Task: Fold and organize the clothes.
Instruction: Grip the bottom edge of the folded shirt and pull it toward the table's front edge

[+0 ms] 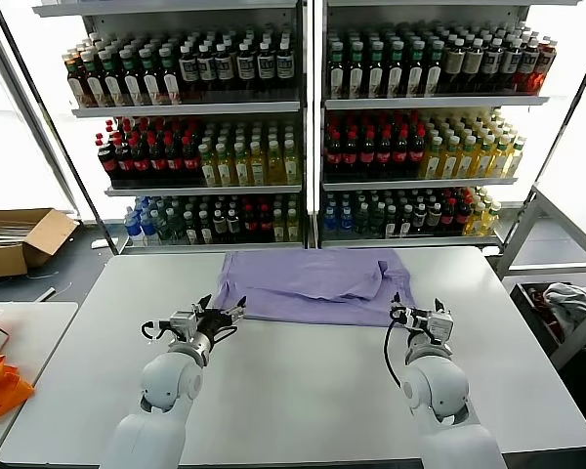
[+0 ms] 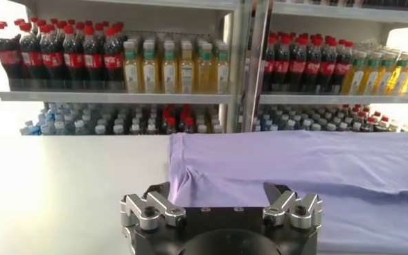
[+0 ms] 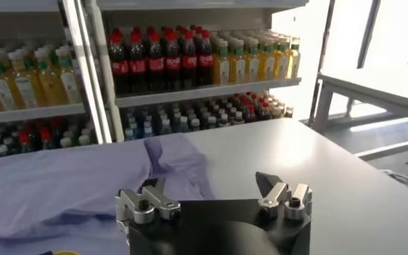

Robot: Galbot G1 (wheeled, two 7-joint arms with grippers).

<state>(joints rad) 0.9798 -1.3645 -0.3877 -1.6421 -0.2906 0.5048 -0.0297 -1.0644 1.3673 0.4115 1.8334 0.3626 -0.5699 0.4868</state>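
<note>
The clothes are one lavender T-shirt [image 1: 313, 283], lying folded into a wide flat band across the far middle of the white table [image 1: 293, 391]. My left gripper [image 1: 225, 313] sits low at the shirt's near left corner, open and holding nothing. In the left wrist view the shirt [image 2: 294, 166] spreads just beyond the left gripper [image 2: 221, 188]. My right gripper [image 1: 403, 311] is moving above the table at the shirt's near right corner, also open and empty. The right wrist view has a crumpled sleeve of the shirt [image 3: 169, 163] ahead of the right gripper [image 3: 207, 181]. No print or label shows.
Shelves of drink bottles [image 1: 303, 137] stand behind the table. A cardboard box [image 1: 20, 239] lies on the floor at far left. An orange cloth [image 1: 0, 381] sits on a side table at left. A grey-white cloth [image 1: 571, 303] lies in a rack at right.
</note>
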